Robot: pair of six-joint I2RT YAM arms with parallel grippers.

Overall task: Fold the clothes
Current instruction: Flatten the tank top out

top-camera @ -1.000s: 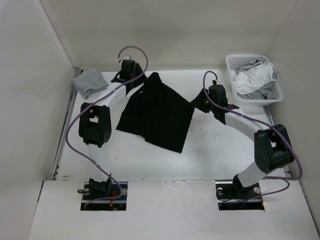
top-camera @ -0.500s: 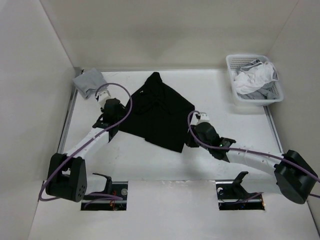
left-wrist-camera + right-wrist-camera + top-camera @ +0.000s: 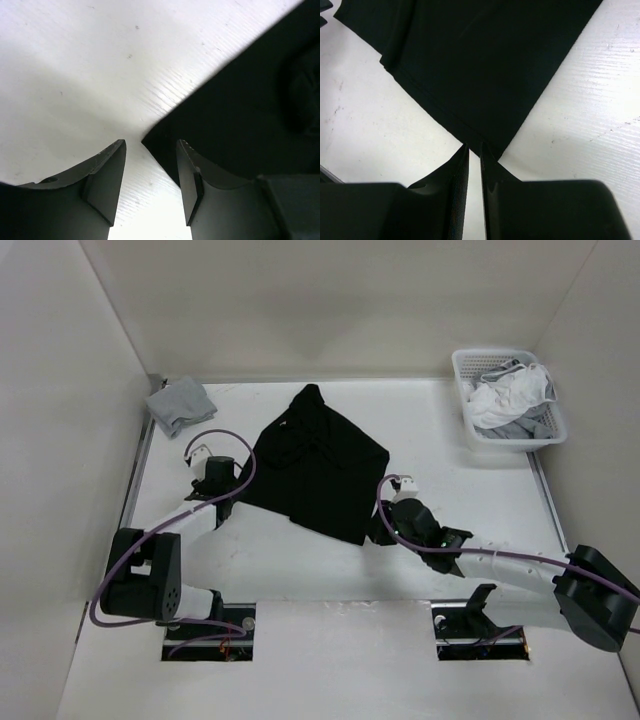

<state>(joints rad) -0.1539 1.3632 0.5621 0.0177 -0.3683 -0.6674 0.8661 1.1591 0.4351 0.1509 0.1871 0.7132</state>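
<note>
1. Plainly, the white table (image 3: 440, 440) took up most of the scene, boxed in by pale walls on 3 sides.
2. The black garment (image 3: 320, 465) lay spread and somewhat rumpled on the middle of the table. One point aimed at the back wall, and its near hem ran slantwise between the 2 arms.
3. The right arm (image 3: 510, 562) stretched low over the near right part of the table, reaching leftward to the garment's near corner. The left arm (image 3: 165, 530) lay low along the left side, reaching to the garment's left corner.
4. A white basket (image 3: 515, 443) stood at the far right corner, well apart from the black garment, with white and grey clothes (image 3: 510, 395) heaped in it.
5. A small grey cloth (image 3: 180, 405) lay folded at the far left corner, apart from the garment.
6. The left gripper (image 3: 150, 145) hung just over the table with its fingers spread. The garment's pointed corner lay in the gap between them, unpinched.
7. The right gripper (image 3: 474, 149) had its fingers drawn nearly together, with only a thin slit left. Its tips sat right at the hem beside the near corner, and I could not tell whether any fabric was caught.
</note>
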